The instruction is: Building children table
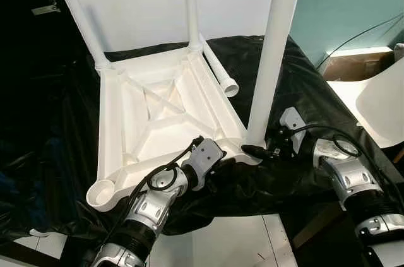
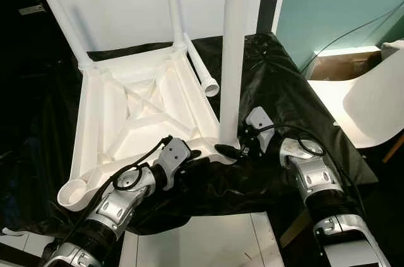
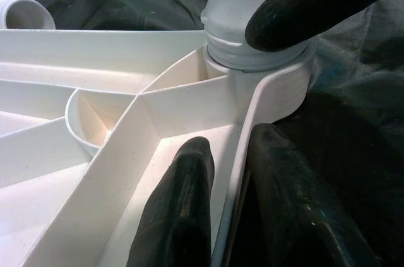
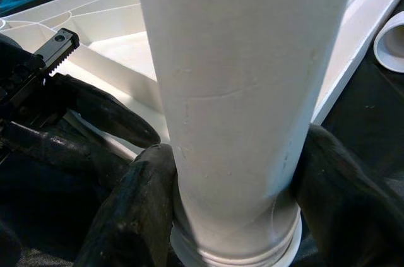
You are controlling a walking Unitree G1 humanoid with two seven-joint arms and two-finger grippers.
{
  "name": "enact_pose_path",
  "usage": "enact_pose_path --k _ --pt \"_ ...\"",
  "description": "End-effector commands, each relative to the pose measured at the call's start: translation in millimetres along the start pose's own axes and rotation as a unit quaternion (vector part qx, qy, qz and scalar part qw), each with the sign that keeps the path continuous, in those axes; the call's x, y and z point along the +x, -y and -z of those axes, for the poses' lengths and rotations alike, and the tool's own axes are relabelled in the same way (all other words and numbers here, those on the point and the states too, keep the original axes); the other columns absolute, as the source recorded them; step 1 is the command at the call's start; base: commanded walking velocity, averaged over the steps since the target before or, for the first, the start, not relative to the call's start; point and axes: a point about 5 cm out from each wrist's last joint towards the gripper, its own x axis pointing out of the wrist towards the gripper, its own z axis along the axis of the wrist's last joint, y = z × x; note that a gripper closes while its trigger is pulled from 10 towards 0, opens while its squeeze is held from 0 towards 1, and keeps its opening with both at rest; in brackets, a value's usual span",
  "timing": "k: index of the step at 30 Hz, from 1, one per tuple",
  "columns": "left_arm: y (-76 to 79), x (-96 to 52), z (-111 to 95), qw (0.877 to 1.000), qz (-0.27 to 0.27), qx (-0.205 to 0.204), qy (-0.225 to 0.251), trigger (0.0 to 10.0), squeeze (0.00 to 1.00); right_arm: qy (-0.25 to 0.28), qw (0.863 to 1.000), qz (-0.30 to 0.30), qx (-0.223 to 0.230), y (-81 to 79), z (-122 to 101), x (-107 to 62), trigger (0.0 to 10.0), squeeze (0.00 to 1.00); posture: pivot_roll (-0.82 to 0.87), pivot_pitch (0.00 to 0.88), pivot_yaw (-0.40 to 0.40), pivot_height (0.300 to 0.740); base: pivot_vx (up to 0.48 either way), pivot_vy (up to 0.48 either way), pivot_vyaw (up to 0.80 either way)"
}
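Right gripper [image 4: 230,210] is clamping the leg [image 1: 273,59] low at its socket, at five o'clock on the top [image 1: 151,125]. Left gripper [image 3: 237,172] is pinching the rim there, jaws nearly closed. Looks like light, stiff, slippery plastic, so gripping low seems wise.

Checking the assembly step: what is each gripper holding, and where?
The right gripper clamps the upright leg just above its socket. The left gripper pinches the tabletop's rim beside that corner.

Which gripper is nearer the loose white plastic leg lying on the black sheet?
Right gripper, at the upright leg's base beside the loose white leg; left gripper grips the tabletop's near edge.
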Motion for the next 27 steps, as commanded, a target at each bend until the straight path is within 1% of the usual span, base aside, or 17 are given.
enact_pose_path --k 1,2,3,4,5,6,7,9,11,16,17,18,21,22,25,26,27 --pt "11.0 -5.8 29.0 0.997 0.03 -0.032 -0.061 10.0 0.0 -0.003 0.999 0.036 0.025 -10.0 10.9 4.7 0.0 0.0 -0.08 0.0 0.045 0.74 0.0 0.0 0.0" --pt "10.8 -5.7 28.9 0.997 0.03 -0.031 -0.061 10.0 0.0 0.02 0.992 0.117 0.035 -15.1 12.6 10.0 0.0 0.0 -0.07 0.0 0.043 0.74 0.0 0.0 0.0" --pt "10.8 -5.7 28.9 0.997 0.03 -0.031 -0.061 10.0 0.0 0.034 0.983 0.176 0.044 -18.4 13.4 12.1 0.0 0.0 -0.07 0.0 0.042 0.74 0.0 0.0 0.0" --pt "10.8 -5.7 28.9 0.997 0.03 -0.031 -0.061 10.0 0.0 0.034 0.983 0.176 0.044 -18.4 13.4 12.1 0.0 0.0 -0.07 0.0 0.042 0.74 0.0 0.0 0.0" --pt "10.9 -5.4 28.8 0.997 0.03 -0.031 -0.061 10.0 0.0 0.045 0.97 0.232 0.053 -25.6 15.0 12.9 0.0 0.0 -0.07 0.0 0.04 0.74 0.0 0.0 0.0" --pt "11.0 -5.3 28.5 0.997 0.029 -0.032 -0.06 10.0 0.0 0.049 0.961 0.265 0.06 -34.8 17.1 13.4 0.0 0.0 -0.07 0.0 0.039 0.74 0.0 0.0 0.0" --pt "11.0 -5.3 28.5 0.997 0.029 -0.032 -0.06 10.0 0.0 0.049 0.961 0.265 0.06 -34.8 17.1 13.4 0.0 0.0 -0.07 0.0 0.039 0.74 0.0 0.0 0.0" --pt "11.5 -5.5 28.4 0.997 0.027 -0.034 -0.059 10.0 0.0 0.053 0.947 0.306 0.077 -49.3 19.1 14.9 0.0 0.0 -0.06 0.0 0.037 0.74 0.0 0.0 0.0" --pt "12.8 -6.3 29.3 0.997 0.027 -0.036 -0.06 10.0 0.0 0.051 0.938 0.333 0.086 -50.2 19.8 15.1 0.0 0.0 -0.06 0.0 0.037 0.74 0.0 0.0 0.0" --pt "13.4 -6.8 30.1 0.997 0.027 -0.036 -0.061 10.0 0.0 0.05 0.934 0.342 0.087 -48.5 19.9 14.9 0.0 0.0 -0.07 0.0 0.039 0.74 0.0 0.0 0.0" --pt "13.8 -7.1 30.7 0.997 0.028 -0.036 -0.061 10.0 0.0 0.052 0.933 0.347 0.084 -47.2 18.7 16.0 1.7 0.0 -0.06 0.0 0.039 0.74 0.0 0.0 0.0" --pt "13.8 -7.0 30.6 0.997 0.028 -0.037 -0.062 10.0 0.0 0.054 0.936 0.338 0.08 -48.0 17.0 19.0 10.0 0.0 -0.06 0.0 0.038 0.74 0.0 0.0 0.0" --pt "13.5 -6.7 30.3 0.997 0.028 -0.037 -0.062 10.0 0.0 0.061 0.942 0.322 0.078 -49.4 14.6 22.0 10.0 0.0 -0.06 0.0 0.038 0.74 0.0 0.0 0.0" --pt "12.9 -6.3 29.9 0.997 0.027 -0.036 -0.061 10.0 0.0 0.071 0.947 0.303 0.083 -50.7 11.8 24.3 10.0 1.0 -0.06 0.0 0.038 0.74 0.0 0.0 0.0" --pt "11.5 -5.9 29.4 0.997 0.026 -0.036 -0.061 10.0 0.0 0.082 0.963 0.248 0.066 -44.8 4.6 25.8 10.0 1.0 -0.07 0.0 0.037 0.74 0.0 0.0 0.0" --pt "11.5 -5.9 29.4 0.997 0.026 -0.036 -0.061 10.0 0.0 0.082 0.963 0.248 0.066 -44.8 4.6 25.8 10.0 1.0 -0.07 0.0 0.037 0.74 0.0 0.0 0.0" --pt "11.4 -6.0 29.6 0.997 0.027 -0.036 -0.061 10.0 0.0 0.084 0.967 0.235 0.05 -38.8 1.6 24.4 10.0 0.0 -0.07 0.0 0.039 0.74 0.0 0.0 0.0"
